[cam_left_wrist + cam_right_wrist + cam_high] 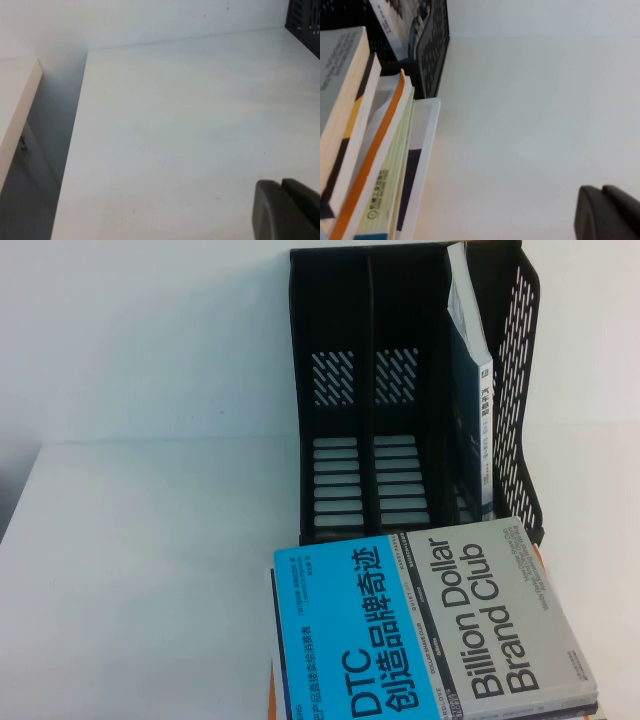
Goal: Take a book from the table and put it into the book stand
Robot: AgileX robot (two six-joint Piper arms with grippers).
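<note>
The blue and grey book [430, 625] lies flat on top of a stack at the near edge of the white table [150, 570], just in front of the black book stand [400, 390]. The stand's left and middle slots are empty. A dark teal book with a white top [470, 380] stands in its right slot. The stack's page edges show in the right wrist view [345, 115]. My left gripper [282, 187] is shut and empty over bare table, left of the stand. My right gripper [602, 192] is shut and empty over bare table, right of the stack. Neither gripper shows in the high view.
Under the top book lie other books, one with an orange cover edge [372, 160] and a white one at the bottom [422, 165]. The table's left edge [75, 140] drops off beside a beige surface [15, 105]. A white wall rises behind the stand.
</note>
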